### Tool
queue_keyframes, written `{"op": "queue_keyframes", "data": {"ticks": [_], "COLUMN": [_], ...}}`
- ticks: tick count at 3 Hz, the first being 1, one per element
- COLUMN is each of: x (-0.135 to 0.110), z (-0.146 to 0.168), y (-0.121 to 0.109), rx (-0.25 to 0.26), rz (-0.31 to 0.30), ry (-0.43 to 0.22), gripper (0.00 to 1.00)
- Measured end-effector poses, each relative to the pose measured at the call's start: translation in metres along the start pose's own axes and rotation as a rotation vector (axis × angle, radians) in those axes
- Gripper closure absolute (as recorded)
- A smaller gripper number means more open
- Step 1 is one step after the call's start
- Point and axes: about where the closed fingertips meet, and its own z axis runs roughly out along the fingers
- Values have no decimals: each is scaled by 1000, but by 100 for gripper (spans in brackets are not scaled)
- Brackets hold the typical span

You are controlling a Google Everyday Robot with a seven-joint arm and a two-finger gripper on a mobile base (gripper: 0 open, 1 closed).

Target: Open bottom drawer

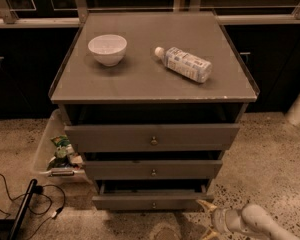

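Bottom grey drawer with small round knob (130, 202) stood slightly out; the two-finger gripper (207, 219) hung near its front's right end, fingers spread wide, holding nothing.

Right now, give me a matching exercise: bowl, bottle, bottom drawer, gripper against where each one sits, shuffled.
1. bowl
2. bottle
3. bottom drawer
4. gripper

A. lying on its side, right part of the cabinet top
B. low at the right, beside the bottom drawer's right end
C. upright, left part of the cabinet top
D. lowest of three grey fronts, small round knob at centre

Pairs: 1-C; 2-A; 3-D; 4-B
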Motion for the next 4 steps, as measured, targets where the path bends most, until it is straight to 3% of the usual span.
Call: {"op": "queue_keyframes", "data": {"ticks": [1, 2, 4], "x": [-5, -14, -2], "z": [1, 15, 63], "y": [-12, -40, -59], "rx": [10, 13, -52], "rz": [-32, -91, -94], "ry": [12, 18, 30], "gripper": [0, 0, 0]}}
